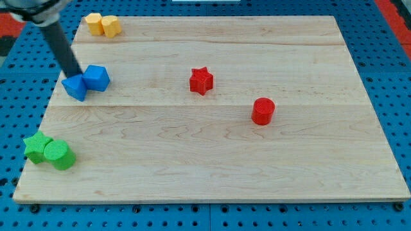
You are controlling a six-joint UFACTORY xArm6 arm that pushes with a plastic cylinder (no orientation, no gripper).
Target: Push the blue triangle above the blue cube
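Observation:
The blue triangle (75, 88) lies near the board's left edge, touching the left side of the blue cube (97, 77), which sits slightly higher in the view. My tip (74, 74) rests against the triangle's upper edge, just left of the cube. The dark rod slants up to the view's top left corner.
Two yellow blocks (103, 25) sit together at the top left of the wooden board (212, 173). A red star (201, 81) is near the middle and a red cylinder (262, 111) is to its lower right. A green star (37, 147) and a green cylinder (60, 156) sit at the bottom left.

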